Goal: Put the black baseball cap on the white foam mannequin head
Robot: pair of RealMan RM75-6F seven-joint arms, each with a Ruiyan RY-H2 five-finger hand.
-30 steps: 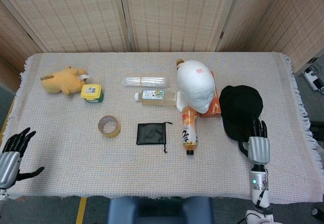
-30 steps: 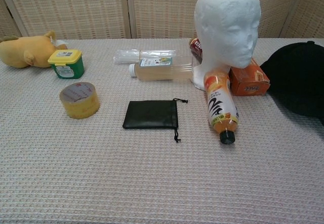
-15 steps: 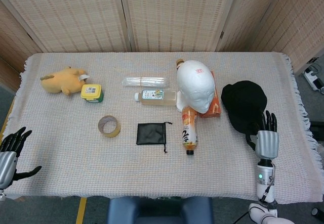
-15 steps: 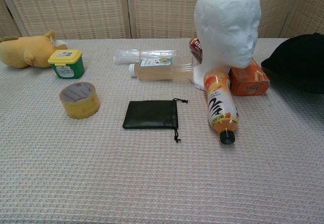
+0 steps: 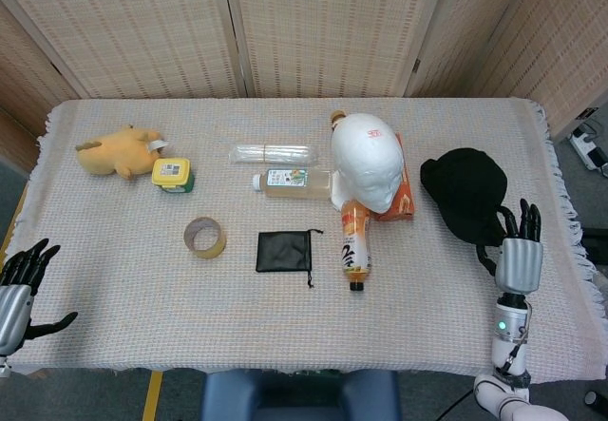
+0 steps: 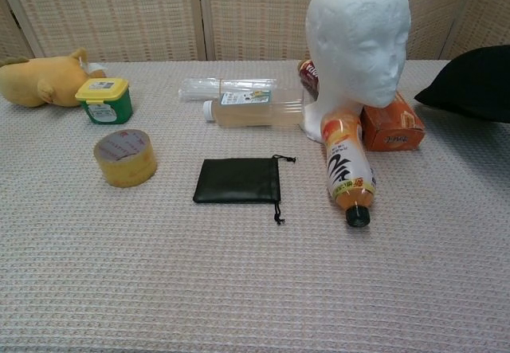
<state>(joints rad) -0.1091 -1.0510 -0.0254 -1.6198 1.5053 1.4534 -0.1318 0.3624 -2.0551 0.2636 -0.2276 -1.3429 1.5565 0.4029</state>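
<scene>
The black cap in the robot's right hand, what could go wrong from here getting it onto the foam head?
The right hand seems to hold the black cap only by its near edge, so it may slip or droop. The foam head looks light, and a sideways push might tip it. The orange bottle and orange box crowd its base and could be knocked.

Centre right of the head view, the cap (image 5: 467, 193) is plain black beside the white foam head (image 5: 369, 162), which bears a small red mark on top. An orange box (image 6: 390, 127) sits behind an orange-labelled bottle (image 6: 347, 166). At upper left, the plush toy (image 5: 118, 151) is yellow; the jar (image 5: 172, 174) is green with a yellow lid. The pouch (image 5: 283, 251) is black, the tape roll (image 5: 204, 238) tan, the tablecloth (image 5: 114, 278) pale woven waffle.
</scene>
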